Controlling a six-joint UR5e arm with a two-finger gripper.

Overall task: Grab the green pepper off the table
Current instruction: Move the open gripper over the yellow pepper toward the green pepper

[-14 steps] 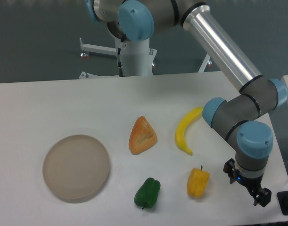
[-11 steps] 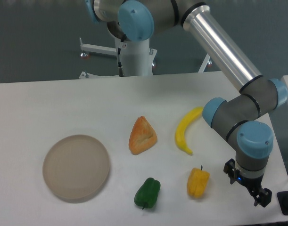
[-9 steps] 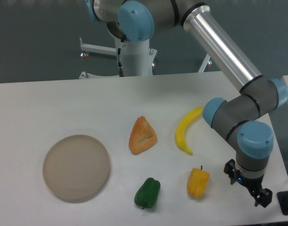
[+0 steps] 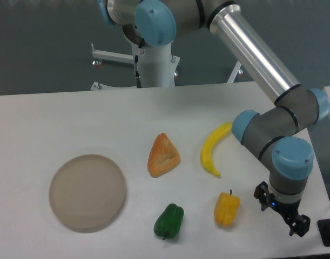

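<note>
Your green pepper (image 4: 169,221) is small, glossy and dark green, lobed and blocky, lying on the white desk (image 4: 56,124) near its front edge. The round beige plate (image 4: 87,191) sits to its left, the yellow pepper (image 4: 227,209) to its right. The gripper (image 4: 283,213) hangs beyond the yellow pepper, well apart from your target; its fingers are wide apart.

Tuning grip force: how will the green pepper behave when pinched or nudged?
The green pepper looks glossy, so it may slip between the fingers. Its lobed, rounded body lies on its side on the table, so a nudge would likely rock or roll it.
</note>
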